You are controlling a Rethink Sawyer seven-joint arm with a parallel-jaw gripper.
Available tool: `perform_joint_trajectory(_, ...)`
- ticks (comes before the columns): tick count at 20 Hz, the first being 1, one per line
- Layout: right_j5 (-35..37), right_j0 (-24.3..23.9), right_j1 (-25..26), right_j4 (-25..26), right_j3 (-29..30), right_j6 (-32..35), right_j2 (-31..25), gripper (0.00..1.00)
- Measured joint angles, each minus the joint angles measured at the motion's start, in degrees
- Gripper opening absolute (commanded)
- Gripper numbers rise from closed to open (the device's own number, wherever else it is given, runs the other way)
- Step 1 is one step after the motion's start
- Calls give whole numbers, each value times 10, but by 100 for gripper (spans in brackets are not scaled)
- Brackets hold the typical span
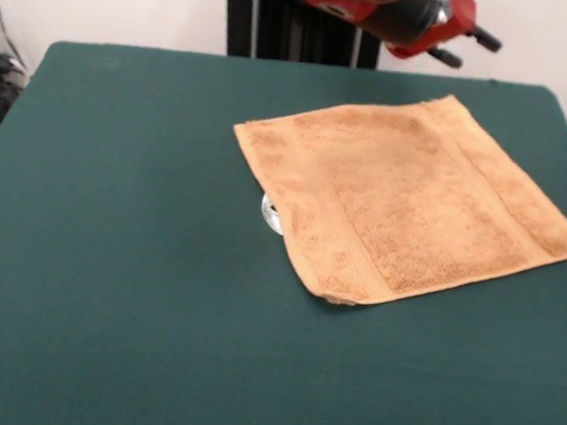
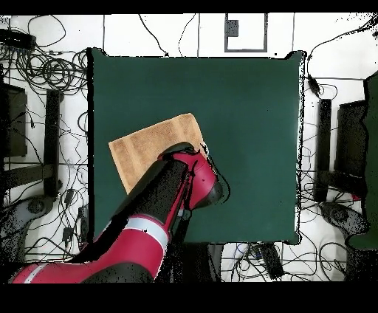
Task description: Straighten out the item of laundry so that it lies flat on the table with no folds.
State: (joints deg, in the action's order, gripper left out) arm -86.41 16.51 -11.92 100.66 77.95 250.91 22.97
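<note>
The item of laundry (image 1: 405, 199) is a golden-tan towel spread out on the right half of the dark green table (image 1: 108, 256), turned like a diamond. Its surface looks flat, with woven bands along two sides. The near corner (image 1: 338, 297) is slightly curled. A small shiny round object (image 1: 271, 213) pokes out at its left edge. The red and black arm (image 1: 403, 11) hangs high at the top edge, above the towel's far side. From overhead, the arm (image 2: 184, 184) covers part of the towel (image 2: 148, 151). The gripper is open and empty.
Cables, stands and dark equipment (image 2: 44, 111) lie on the floor around the table (image 2: 251, 133). A black column (image 1: 282, 22) stands behind the far table edge.
</note>
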Motion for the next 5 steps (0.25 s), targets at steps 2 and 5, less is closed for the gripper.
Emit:
perform_joint_trajectory(2,-6,1,-8,0,9,0,0,100)
perform_joint_trajectory(5,-8,6,-20,0,22,0,6,100)
